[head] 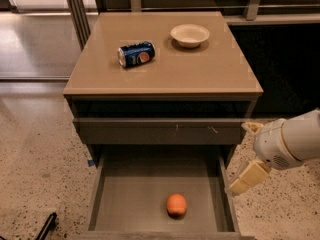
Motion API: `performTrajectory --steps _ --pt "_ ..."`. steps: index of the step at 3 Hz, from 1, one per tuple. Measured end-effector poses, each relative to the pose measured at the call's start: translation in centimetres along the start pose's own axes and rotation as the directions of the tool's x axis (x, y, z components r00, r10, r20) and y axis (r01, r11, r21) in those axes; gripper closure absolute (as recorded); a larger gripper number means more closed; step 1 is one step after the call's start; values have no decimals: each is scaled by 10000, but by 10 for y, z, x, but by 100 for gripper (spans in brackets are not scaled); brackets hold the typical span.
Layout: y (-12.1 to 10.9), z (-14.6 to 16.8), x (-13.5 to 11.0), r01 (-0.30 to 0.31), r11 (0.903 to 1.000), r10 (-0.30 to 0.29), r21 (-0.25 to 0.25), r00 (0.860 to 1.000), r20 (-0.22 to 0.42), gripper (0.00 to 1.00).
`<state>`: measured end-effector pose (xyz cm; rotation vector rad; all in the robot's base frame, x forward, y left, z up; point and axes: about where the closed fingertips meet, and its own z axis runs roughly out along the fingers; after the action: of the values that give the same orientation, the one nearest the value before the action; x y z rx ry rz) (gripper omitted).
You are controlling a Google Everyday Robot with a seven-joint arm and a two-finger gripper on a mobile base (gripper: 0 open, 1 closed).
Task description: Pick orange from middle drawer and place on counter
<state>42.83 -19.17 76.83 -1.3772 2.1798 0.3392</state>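
Observation: the gripper (242, 157) hangs outside the right wall of the middle drawer (135, 194), level with the closed drawer front above it. Its two pale fingers (248, 178) stand spread apart, with nothing between them and nothing held.

Item of the task: the orange (176, 204) lies on the drawer floor, lower than the fingers and off to their left in the camera view, near the drawer's front edge and clear of both side walls. It is small, round, smooth and evenly bright orange, with no visible damage.

Step in hand, as judged: the approach to the fruit, with no contact made.

Recommendation: carry the fingers over the right wall rather than through it, then descend from directly above the orange with one finger on each side. Being round and smooth, it would likely roll if nudged from one side only, so close squarely across its widest part.

The counter (200, 69) lies above and beyond the fingers; it holds a soda can (136, 54) and a bowl (190, 35), with bare surface nearer the fingers.
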Motion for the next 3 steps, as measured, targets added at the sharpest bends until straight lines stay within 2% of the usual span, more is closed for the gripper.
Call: performTrajectory --steps 1,2,3 --pt "7 3 3 109 9999 -108 36 9994 -316 0" --pt "11 32 19 66 9998 -73 -202 9993 -367 0" --pt "10 75 39 -56 9992 48 -403 9998 -208 0"
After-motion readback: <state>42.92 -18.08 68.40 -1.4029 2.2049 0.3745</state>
